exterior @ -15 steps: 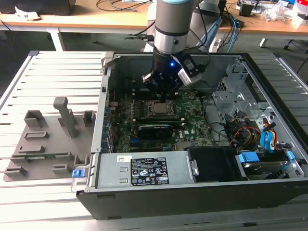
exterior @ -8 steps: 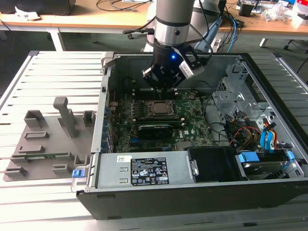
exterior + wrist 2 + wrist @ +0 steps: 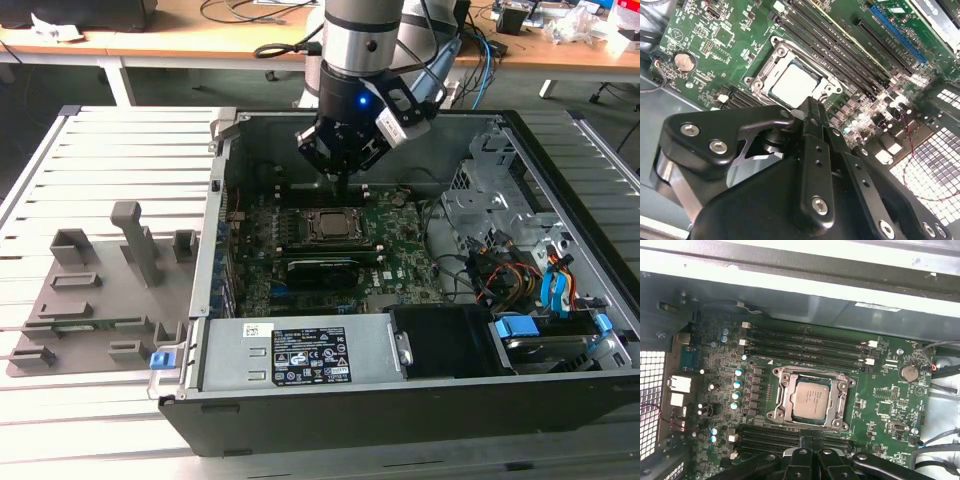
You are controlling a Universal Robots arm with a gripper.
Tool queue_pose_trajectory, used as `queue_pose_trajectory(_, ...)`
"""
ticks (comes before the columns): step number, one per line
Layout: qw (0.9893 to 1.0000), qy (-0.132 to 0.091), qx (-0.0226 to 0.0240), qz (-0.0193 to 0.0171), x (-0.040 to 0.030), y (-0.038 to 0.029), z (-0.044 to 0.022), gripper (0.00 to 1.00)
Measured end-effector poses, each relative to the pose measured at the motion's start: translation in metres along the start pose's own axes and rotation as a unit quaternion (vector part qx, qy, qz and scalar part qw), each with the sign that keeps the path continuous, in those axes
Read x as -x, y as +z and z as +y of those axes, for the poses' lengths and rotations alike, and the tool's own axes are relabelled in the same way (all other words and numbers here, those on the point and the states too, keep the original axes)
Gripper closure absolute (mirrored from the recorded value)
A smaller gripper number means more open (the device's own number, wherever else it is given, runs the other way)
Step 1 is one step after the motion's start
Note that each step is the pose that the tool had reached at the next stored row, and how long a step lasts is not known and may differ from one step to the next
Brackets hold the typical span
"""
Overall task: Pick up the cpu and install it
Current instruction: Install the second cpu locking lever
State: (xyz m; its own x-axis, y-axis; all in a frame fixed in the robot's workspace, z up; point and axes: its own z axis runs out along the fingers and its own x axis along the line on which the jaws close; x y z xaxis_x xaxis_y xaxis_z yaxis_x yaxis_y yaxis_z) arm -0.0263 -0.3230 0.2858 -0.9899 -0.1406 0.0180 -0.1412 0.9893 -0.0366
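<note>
The gripper's (image 3: 811,107) fingers (image 3: 807,442) are pressed together with nothing between them, poised above the motherboard (image 3: 880,405) just beside the socket (image 3: 785,405). The cpu (image 3: 811,399) lies seated flat in that socket, apart from the fingertips, inside the open case (image 3: 560,400).

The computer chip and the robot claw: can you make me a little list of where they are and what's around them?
cpu: lying flat in the socket frame on the green motherboard
gripper: fingers together, holding nothing, above the board just beside the socket
case: open black computer case, arm reaching into it
grey tray: on the exterior view's left, outside the case, with grey blocks and posts
</note>
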Motion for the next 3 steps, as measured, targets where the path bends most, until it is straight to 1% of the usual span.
queue_pose_trajectory(3, 1.0000, 0.000, 0.0000, 0.0000, 0.0000, 0.0000, 0.0000, 0.89)
